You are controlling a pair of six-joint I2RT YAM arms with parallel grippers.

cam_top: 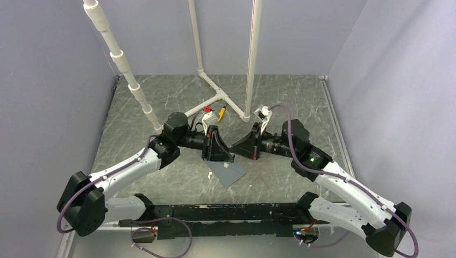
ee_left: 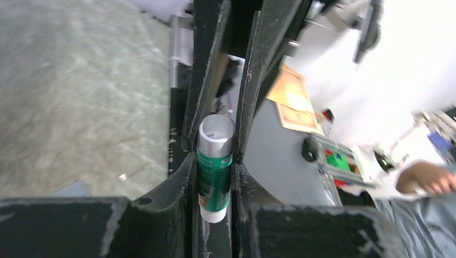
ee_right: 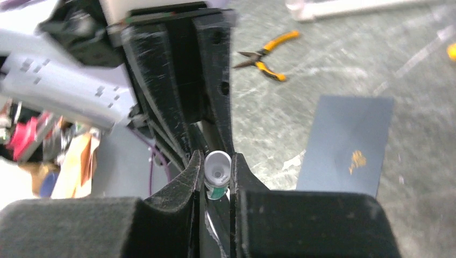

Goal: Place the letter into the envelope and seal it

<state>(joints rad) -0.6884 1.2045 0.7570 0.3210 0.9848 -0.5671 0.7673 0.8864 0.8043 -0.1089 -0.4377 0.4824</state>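
Observation:
The blue-grey envelope (cam_top: 228, 173) lies flat on the marble table under the two wrists. It also shows in the right wrist view (ee_right: 347, 142), with a small orange mark on it. The letter is not in view on the table. My left gripper (cam_top: 218, 145) and right gripper (cam_top: 248, 144) meet tip to tip above the envelope. Between them is a green glue stick (ee_left: 215, 172). The left gripper (ee_left: 215, 156) is shut on its green body. The right gripper (ee_right: 218, 161) is shut on its silver cap end (ee_right: 217, 167).
Orange-handled pliers (ee_right: 266, 56) lie on the table beyond the envelope. A white pipe frame (cam_top: 215, 99) stands at the back. Tan bordered sheets (ee_left: 293, 102) lie on a grey bench off the table. A black rail (cam_top: 226, 212) runs along the near edge.

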